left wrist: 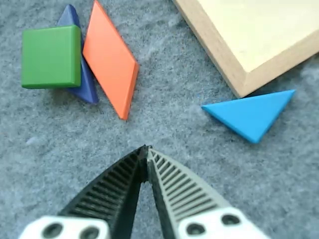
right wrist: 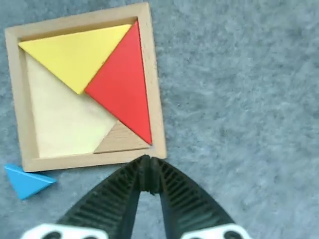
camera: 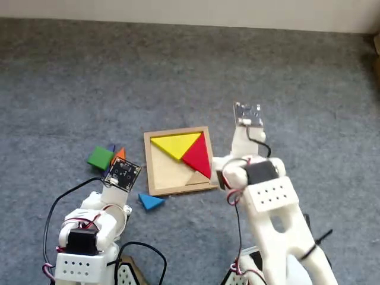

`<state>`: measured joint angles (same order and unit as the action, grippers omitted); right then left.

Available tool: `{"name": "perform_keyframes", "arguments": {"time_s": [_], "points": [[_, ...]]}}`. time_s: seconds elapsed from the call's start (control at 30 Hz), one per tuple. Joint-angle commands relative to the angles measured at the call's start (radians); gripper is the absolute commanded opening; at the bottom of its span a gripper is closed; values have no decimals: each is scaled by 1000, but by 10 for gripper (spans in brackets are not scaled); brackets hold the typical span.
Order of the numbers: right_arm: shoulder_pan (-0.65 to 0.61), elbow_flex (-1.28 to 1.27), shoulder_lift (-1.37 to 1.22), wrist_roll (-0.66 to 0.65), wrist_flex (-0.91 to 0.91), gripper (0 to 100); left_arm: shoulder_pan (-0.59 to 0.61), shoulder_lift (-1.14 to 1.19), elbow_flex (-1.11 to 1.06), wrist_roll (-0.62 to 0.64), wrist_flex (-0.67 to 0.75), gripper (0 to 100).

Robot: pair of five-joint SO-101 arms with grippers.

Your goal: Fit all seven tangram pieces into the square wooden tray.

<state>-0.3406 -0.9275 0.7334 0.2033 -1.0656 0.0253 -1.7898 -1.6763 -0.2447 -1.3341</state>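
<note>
**Three pieces in tray, four outside, both grippers shut and empty**

High view: shows tray point(camera: 147, 169) on grey carpet point(camera: 267, 65), with yellow triangle point(camera: 175, 144), red triangle point(camera: 199, 155) and small tan triangle point(camera: 196, 178) inside and the rest of its floor bare. Places blue triangle point(camera: 150, 201) just off the tray's near left corner. Groups green square point(camera: 100, 157), orange piece point(camera: 119, 154) and navy piece point(camera: 110, 147) farther left.

Left wrist view: finds left gripper point(left wrist: 146, 150) over bare carpet, jaws pressed together, holding nothing. Sets green square partly on top of navy piece, orange piece touching navy's other side. Leaves blue triangle near the tray corner, not touching.

Right wrist view: puts right gripper point(right wrist: 148, 160) just outside the tray rim near the tan triangle, jaws closed tip to tip, empty. Shows yellow and red meeting along one edge, tan tucked under red.
</note>
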Motion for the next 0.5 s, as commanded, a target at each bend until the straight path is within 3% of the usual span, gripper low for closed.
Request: {"name": "perform_keyframes", "arguments": {"time_s": [0.0,0.47], "points": [[38,-88,110,-38,88,4,4,-31,-19,8,-5,7],[59,-406,390,-41,191,4,4,-31,-19,8,-5,7]]}}
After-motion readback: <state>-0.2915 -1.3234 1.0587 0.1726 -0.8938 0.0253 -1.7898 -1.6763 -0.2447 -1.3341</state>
